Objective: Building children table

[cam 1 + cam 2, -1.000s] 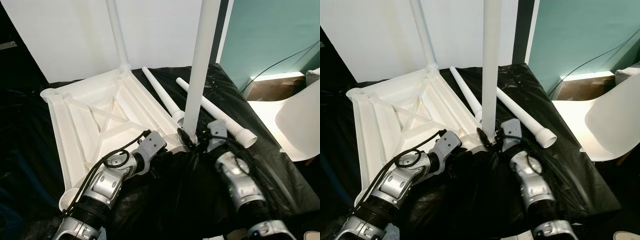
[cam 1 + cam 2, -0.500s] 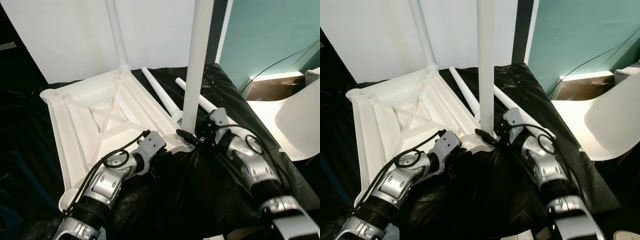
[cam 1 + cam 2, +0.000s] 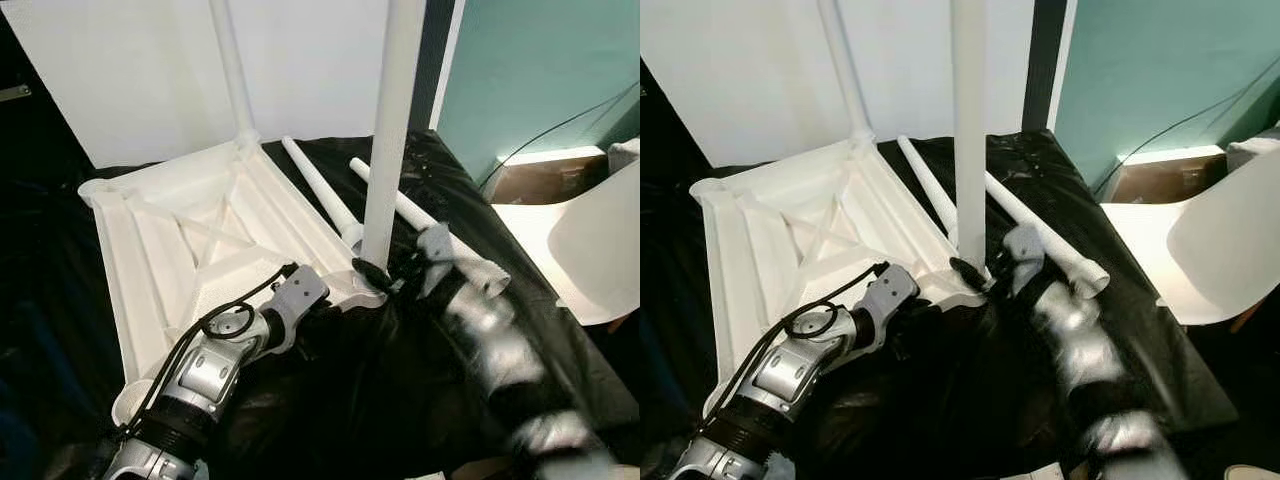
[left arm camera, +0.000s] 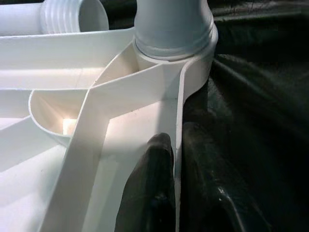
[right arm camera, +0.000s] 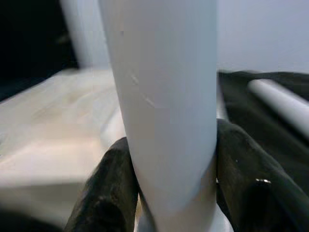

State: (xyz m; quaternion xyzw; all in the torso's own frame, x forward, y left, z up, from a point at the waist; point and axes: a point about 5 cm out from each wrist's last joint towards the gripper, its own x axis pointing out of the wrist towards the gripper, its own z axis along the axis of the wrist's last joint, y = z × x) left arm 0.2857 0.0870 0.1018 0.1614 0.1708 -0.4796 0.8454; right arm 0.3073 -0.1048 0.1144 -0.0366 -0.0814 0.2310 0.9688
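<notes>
Item: white tabletop (image 3: 190, 240), upside down on the black-draped desk (image 3: 400, 380), centre-left of frame. One upright leg (image 3: 392, 130) stands in its near corner socket at centre; I see my right gripper (image 5: 169, 193) with jaws clamped around this leg's base. Far-corner leg (image 3: 232, 70) stands upper centre. Two loose legs (image 3: 320, 190) lie on the desk just right of the tabletop. My left gripper (image 4: 161, 193) pinches the tabletop's rim, jaws closed on it.
</notes>
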